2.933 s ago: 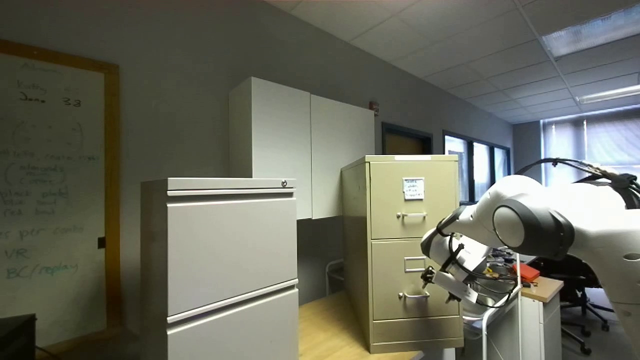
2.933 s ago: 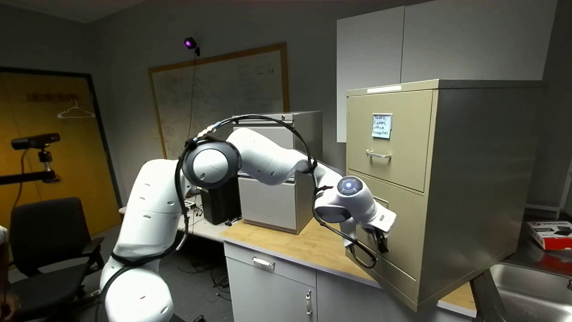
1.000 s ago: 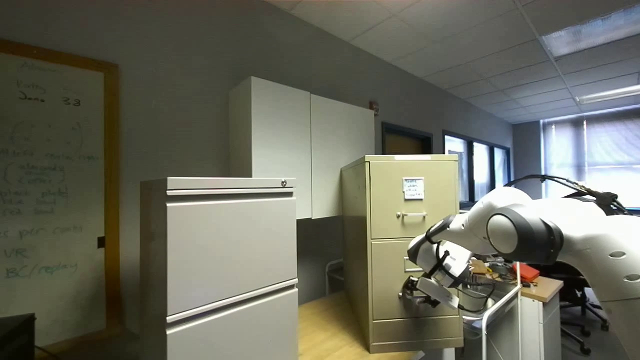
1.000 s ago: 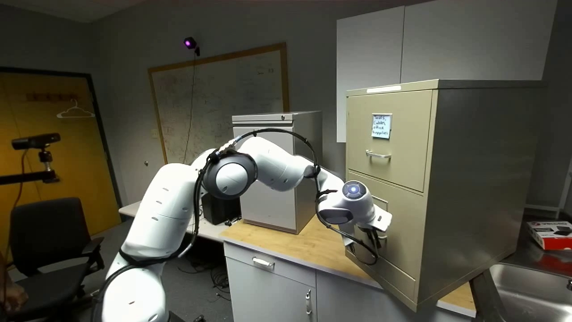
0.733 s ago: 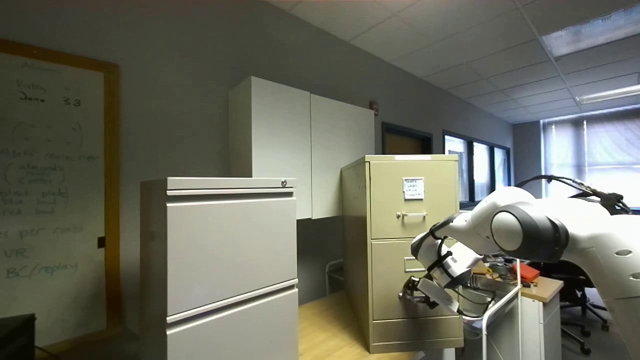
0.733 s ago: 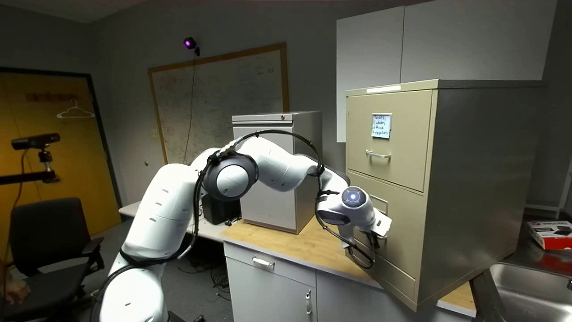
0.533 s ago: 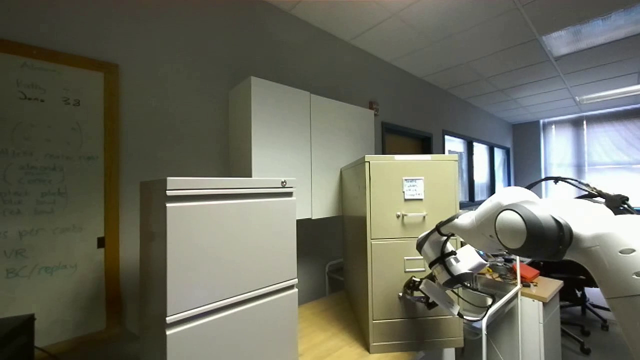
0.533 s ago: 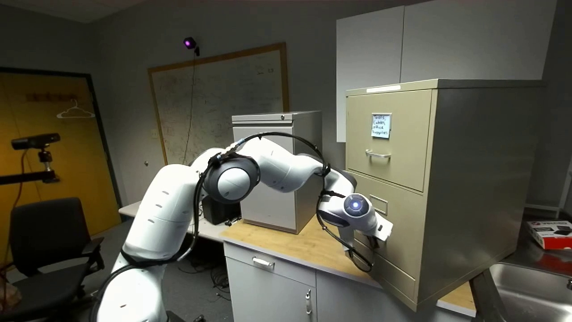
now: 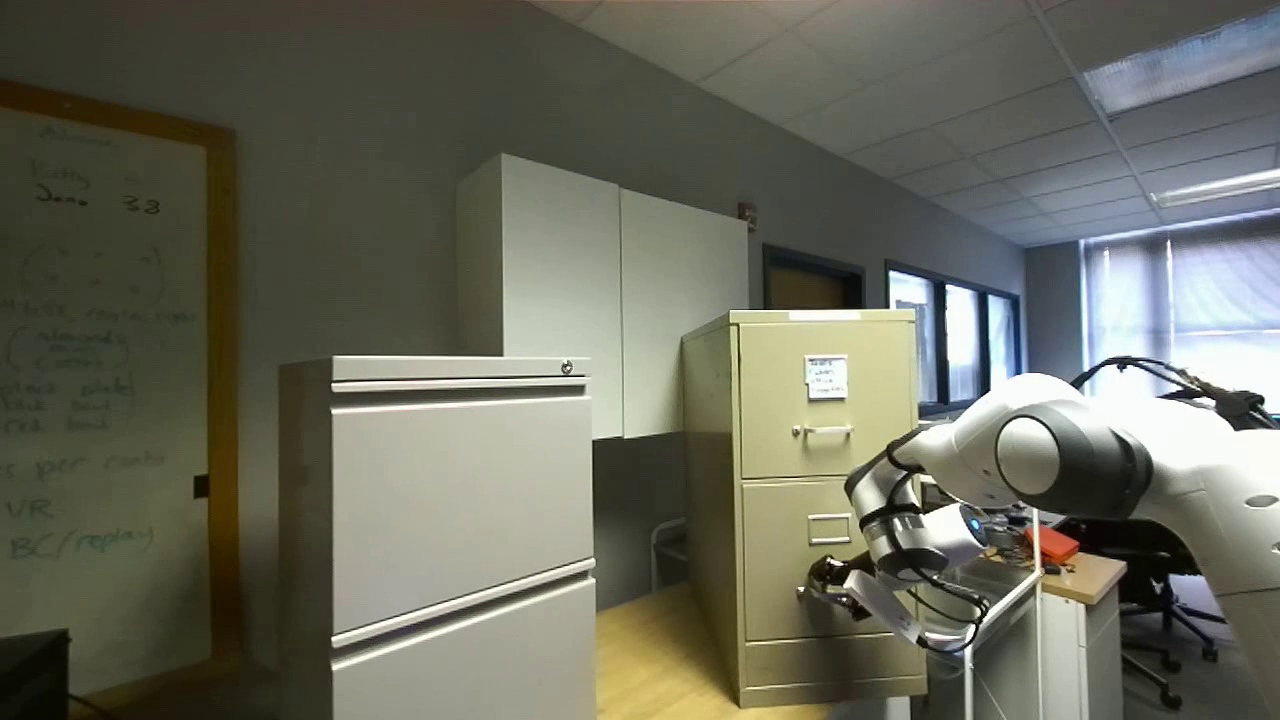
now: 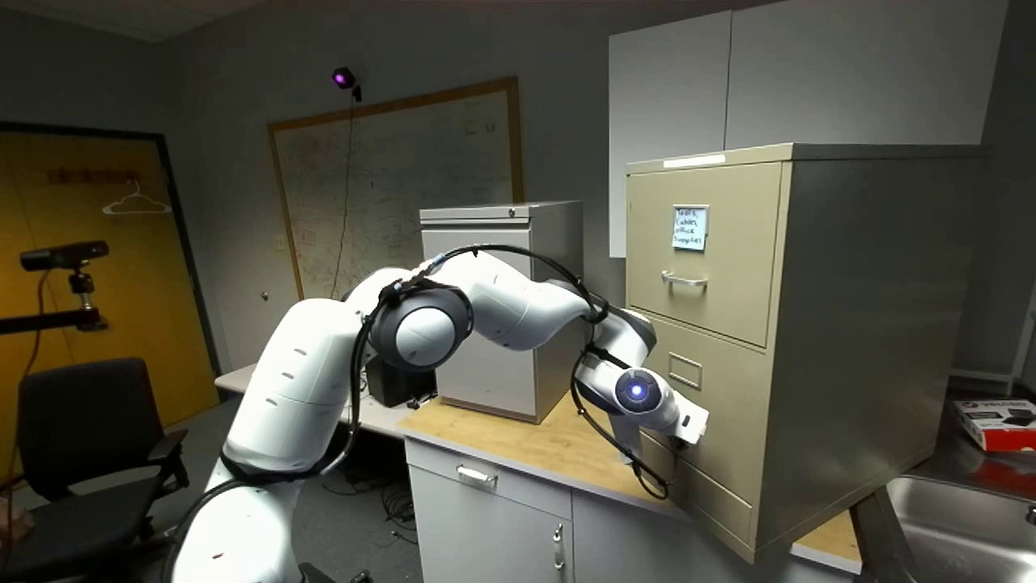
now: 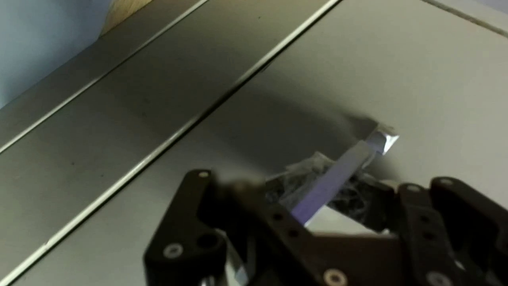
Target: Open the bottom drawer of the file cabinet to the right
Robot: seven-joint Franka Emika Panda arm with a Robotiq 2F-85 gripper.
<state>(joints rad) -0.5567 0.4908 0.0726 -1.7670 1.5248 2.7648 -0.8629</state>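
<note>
The beige file cabinet (image 9: 712, 480) (image 10: 866, 324) stands on the wooden counter in both exterior views. Its bottom drawer (image 9: 765, 540) (image 10: 732, 421) sits flush with the cabinet, with a framed label holder (image 9: 829, 529) on its front. In the wrist view the drawer's metal handle (image 11: 353, 157) runs diagonally between my fingers, whose tape-wrapped pads (image 11: 305, 171) lie partly behind the bar. My gripper (image 9: 838, 590) (image 11: 335, 178) is shut on this handle; the bar's lower end is hidden by the fingers. In an exterior view my hand covers most of the handle.
A light grey cabinet (image 9: 460, 500) (image 10: 486, 372) stands beside the file cabinet on the counter (image 10: 518, 437). White wall cupboards (image 9: 560, 300) hang behind. A metal sink (image 10: 963, 486) and a red-white box (image 10: 999, 421) lie on the far side. A white rail (image 9: 1005, 605) stands near my hand.
My gripper moved in to the drawer's handle and shut on it. Over the last second my wrist tilted while the fingers stayed at the handle. The drawer has not visibly moved.
</note>
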